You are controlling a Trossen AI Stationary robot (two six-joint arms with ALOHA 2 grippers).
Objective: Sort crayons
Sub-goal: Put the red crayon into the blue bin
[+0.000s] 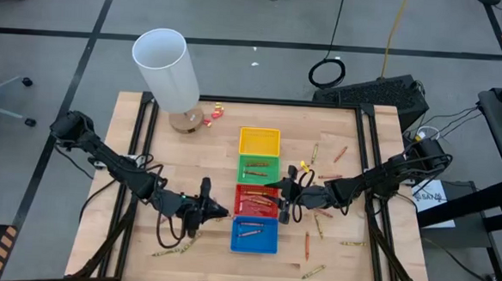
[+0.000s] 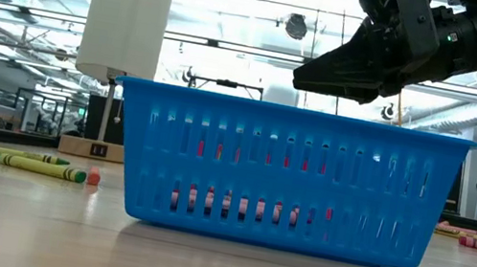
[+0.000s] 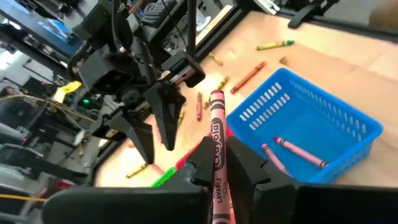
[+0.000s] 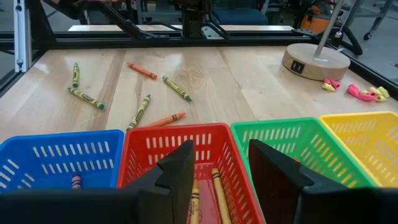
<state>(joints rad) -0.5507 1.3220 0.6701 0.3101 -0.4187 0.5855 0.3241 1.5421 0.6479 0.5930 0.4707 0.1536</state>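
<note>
Blue tray [image 1: 254, 236] sits nearest the front edge of the tabletop [image 1: 178, 182], first in a touching row with the red tray [image 1: 256, 199], green tray [image 1: 258, 168] and yellow tray [image 1: 259, 142] behind it. Blue holds a couple of pinkish crayons; red and green hold a few each.

Left hand [image 1: 215, 210] hangs just beside the blue and red trays, fingers pinched shut on a red crayon [image 3: 216, 146] held nearly level, tip clear of the fingers. Likely carried so it can drop into a tray.

Right hand [image 1: 288, 194] hovers at the opposite side of the red tray, fingers partly open, holding nothing, probably set for the next pick.

The two hands face each other across the narrow trays; little room between them there.

Loose crayons [image 1: 314, 225] lie scattered on the right side of the tabletop, a few more near the front left. Open wood on both sides.

White cylinder [image 1: 167, 68] stands at the far left, well clear.
</note>
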